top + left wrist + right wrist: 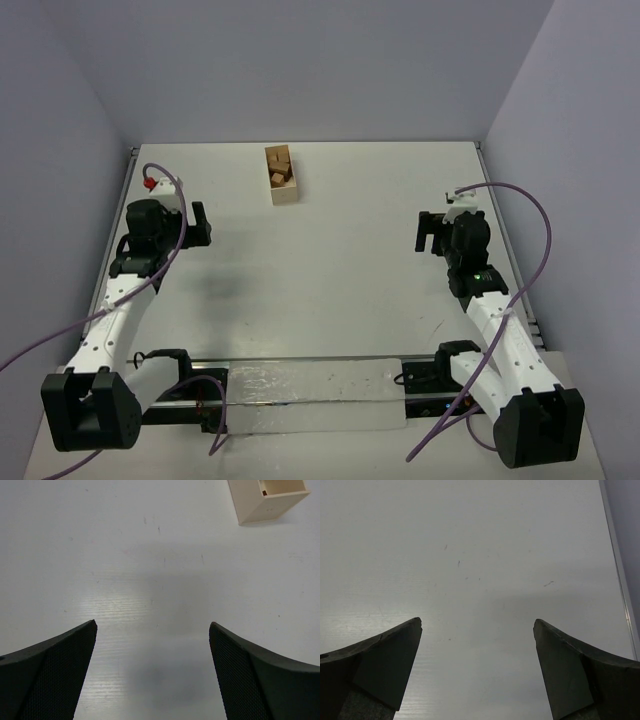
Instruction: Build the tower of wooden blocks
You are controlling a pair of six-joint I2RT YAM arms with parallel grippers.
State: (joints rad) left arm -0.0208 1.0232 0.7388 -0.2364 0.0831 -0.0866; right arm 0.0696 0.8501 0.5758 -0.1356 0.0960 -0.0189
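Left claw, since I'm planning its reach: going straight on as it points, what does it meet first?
Probably only bare table; the pale box sits off to the right of its line.

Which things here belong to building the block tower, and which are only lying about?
Belong to the job: wooden blocks, inside the box; left gripper, open and empty; right gripper, open and empty.
Only lying about: pale wooden box, which merely holds the blocks; translucent sheet between the arm bases.

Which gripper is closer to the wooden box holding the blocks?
Left. The left gripper hovers left of the wooden box; the right gripper is clearly farther away, off to its right.
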